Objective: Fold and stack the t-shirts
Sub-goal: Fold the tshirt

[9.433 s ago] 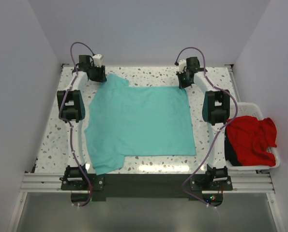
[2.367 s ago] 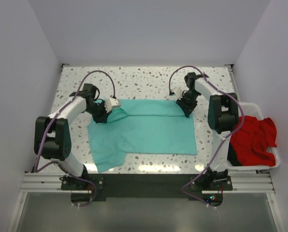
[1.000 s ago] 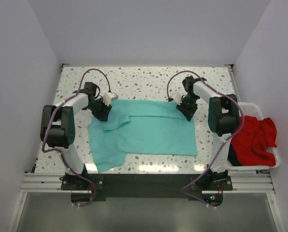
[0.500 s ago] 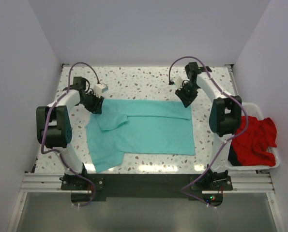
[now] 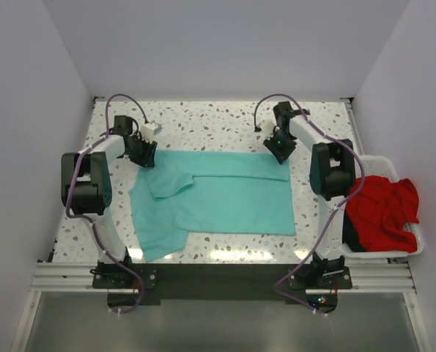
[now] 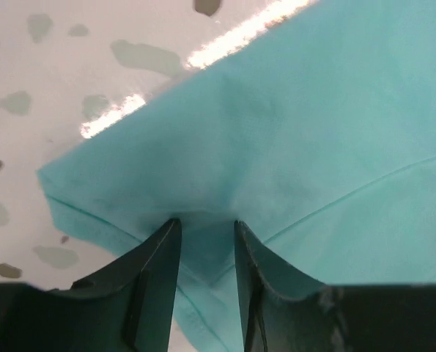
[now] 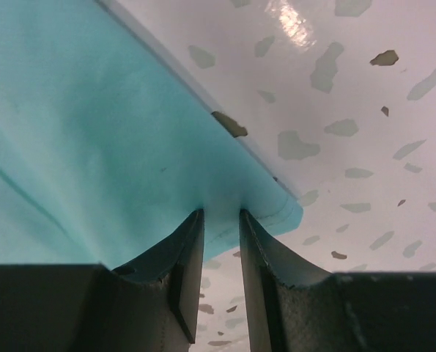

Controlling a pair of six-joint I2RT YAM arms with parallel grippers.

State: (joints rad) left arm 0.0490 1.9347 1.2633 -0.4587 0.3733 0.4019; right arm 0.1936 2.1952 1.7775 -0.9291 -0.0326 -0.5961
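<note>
Item 1. Teal-green t-shirt (image 5: pixel 218 198): laid flat on the speckled bench (image 5: pixel 203 121), between the two arms. Its far edge is folded over towards the near side, so that a doubled band is formed along the top. One short sleeve is seen lying folded over the body at the far left, and the other is spread out at the near left corner. The near hem is set parallel to the front of the bench.

Item 2. Left tool (image 5: pixel 144 152): placed at the far left corner of the folded band. In the left wrist view the left tool (image 6: pixel 207 224) is seen part open over the teal-green t-shirt (image 6: pixel 313 110), no cloth being pinched between the two dark fingertips, just inside a hemmed corner. The bench (image 6: pixel 71 66) is visible beyond that corner.

Item 3. Right tool (image 5: pixel 279 151): placed at the far right corner of the same band. In the right wrist view the right tool (image 7: pixel 221 213) is seen part open over the edge of the teal-green t-shirt (image 7: pixel 71 132), close to its rounded corner, with the bench (image 7: pixel 349 110) exposed beside it.

Item 4. Red t-shirt (image 5: pixel 379 209): heaped unfolded in the white plastic basket (image 5: pixel 404 253), which is set off the right side of the bench, well apart from item 1. Part of the cloth is draped over the basket's rim.
</note>
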